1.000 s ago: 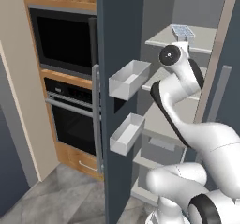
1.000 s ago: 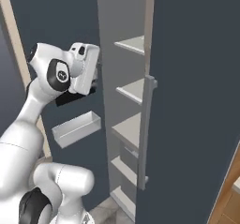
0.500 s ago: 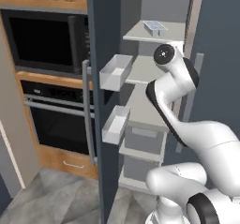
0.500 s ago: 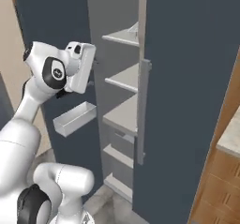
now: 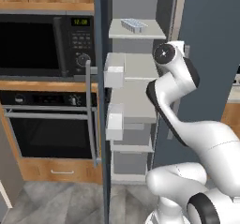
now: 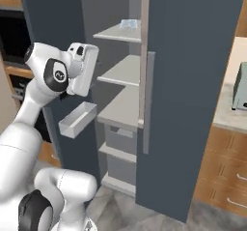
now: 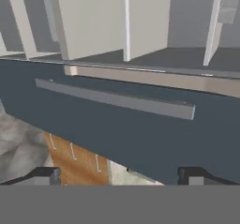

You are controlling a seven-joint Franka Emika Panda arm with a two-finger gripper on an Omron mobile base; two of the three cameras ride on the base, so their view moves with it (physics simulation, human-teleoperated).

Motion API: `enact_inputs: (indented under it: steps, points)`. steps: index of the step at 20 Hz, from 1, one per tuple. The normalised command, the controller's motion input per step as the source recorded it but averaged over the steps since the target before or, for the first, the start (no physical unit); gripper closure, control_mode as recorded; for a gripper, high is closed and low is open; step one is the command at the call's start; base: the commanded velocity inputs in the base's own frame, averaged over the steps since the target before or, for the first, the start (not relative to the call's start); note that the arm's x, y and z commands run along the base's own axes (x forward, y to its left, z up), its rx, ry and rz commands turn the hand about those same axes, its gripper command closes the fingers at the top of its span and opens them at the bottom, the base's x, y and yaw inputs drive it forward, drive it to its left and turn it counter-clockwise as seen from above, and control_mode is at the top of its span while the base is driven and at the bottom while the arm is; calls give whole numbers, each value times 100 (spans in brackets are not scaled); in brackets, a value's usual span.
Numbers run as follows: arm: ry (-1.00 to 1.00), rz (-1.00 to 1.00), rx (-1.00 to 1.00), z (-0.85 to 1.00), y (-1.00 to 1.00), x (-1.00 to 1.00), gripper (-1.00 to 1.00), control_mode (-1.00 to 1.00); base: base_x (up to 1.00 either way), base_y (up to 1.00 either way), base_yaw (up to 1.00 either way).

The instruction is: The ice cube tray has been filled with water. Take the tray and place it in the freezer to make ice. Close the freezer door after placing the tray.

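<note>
Now we see our pincer (image 7: 119, 174) with its tips spread wide and nothing between them, facing the closed slate-blue door beside the freezer (image 5: 136, 101) and that door's silver handle (image 7: 115, 99). Inside the freezer, the ice cube tray (image 5: 133, 25) rests on the top shelf (image 5: 137, 32). At the freezer's left, the freezer door (image 5: 100, 101) stands open.

Black microwave (image 5: 44, 45) above black oven (image 5: 49, 129), wooden cabinetry, mottled grey floor (image 5: 61, 204)
</note>
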Motion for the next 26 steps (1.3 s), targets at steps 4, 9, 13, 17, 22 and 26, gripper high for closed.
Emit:
enact_inputs:
  steps: [4, 9, 13, 17, 22, 26]
  points:
    - [0, 0, 0, 0, 0, 0, -100, 100, -43, 71, -40]
    - [0, 0, 0, 0, 0, 0, -100, 100, -8, 71, -34]
    - [0, 0, 0, 0, 0, 0, -100, 100, 2, 41, -23]
    - [-1, -4, 0, 0, 0, -21, -100, -100, -10, 0, -3]
    - [0, 0, 0, 0, 0, 0, -100, -100, 0, 0, 0]
    - [0, 0, 0, -1, 3, 0, -100, -100, 0, 0, 0]
